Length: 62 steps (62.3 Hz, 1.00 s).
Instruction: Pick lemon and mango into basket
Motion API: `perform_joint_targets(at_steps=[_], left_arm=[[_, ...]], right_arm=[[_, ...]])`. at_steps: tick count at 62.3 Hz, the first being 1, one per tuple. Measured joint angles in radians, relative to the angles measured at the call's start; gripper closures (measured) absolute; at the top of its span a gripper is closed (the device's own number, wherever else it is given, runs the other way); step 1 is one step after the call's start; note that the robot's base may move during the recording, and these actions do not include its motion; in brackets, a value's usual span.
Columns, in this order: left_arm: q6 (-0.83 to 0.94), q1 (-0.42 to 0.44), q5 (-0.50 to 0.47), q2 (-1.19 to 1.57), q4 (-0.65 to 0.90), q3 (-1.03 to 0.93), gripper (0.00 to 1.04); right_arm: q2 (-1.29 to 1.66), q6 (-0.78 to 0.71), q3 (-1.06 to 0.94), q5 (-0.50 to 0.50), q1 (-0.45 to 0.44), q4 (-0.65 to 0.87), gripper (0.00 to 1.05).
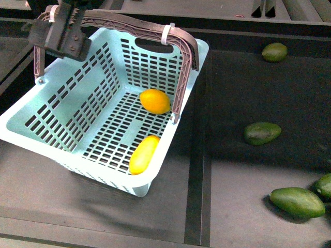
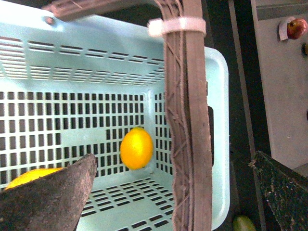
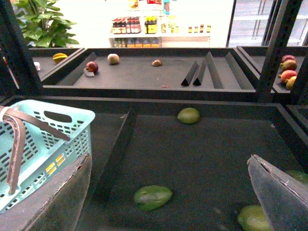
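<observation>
No text, label or number is legible in any view.

Light teal slotted basket (image 1: 62, 98) with brown handles (image 1: 178, 57) and white zip ties (image 1: 166, 34). Deep yellow lemon (image 1: 154, 101), yellow-orange mango (image 1: 144, 154). Dark green fruits (image 1: 262, 133).

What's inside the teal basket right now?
The basket holds the lemon near its far end and the mango along its near wall. In the left wrist view, a tool finger covers most of the mango.

Dark shelf (image 1: 243, 201); green fruits (image 1: 262, 133).
</observation>
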Motion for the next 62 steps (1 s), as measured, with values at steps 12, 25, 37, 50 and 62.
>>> perform_joint_targets(at_steps=[12, 25, 37, 50, 62], left_arm=[[0.360, -0.040, 0.043, -0.321, 0.452, -0.425, 0.21], [1.427, 0.102, 0.170, -0.600, 1.316, -0.958, 0.64], [1.602, 0.202, 0.282, -0.766, 1.323, -1.155, 1.01], [1.624, 0.285, 0.359, -0.935, 1.271, -1.272, 1.01], [1.628, 0.338, 0.415, -1.087, 1.186, -1.339, 1.01]], right_arm=[[0.000, 0.000, 0.000, 0.000, 0.000, 0.000, 0.09], [0.000, 0.000, 0.000, 0.000, 0.000, 0.000, 0.09], [0.000, 0.000, 0.000, 0.000, 0.000, 0.000, 0.09], [0.000, 0.000, 0.000, 0.000, 0.000, 0.000, 0.09], [0.000, 0.000, 0.000, 0.000, 0.000, 0.000, 0.09]])
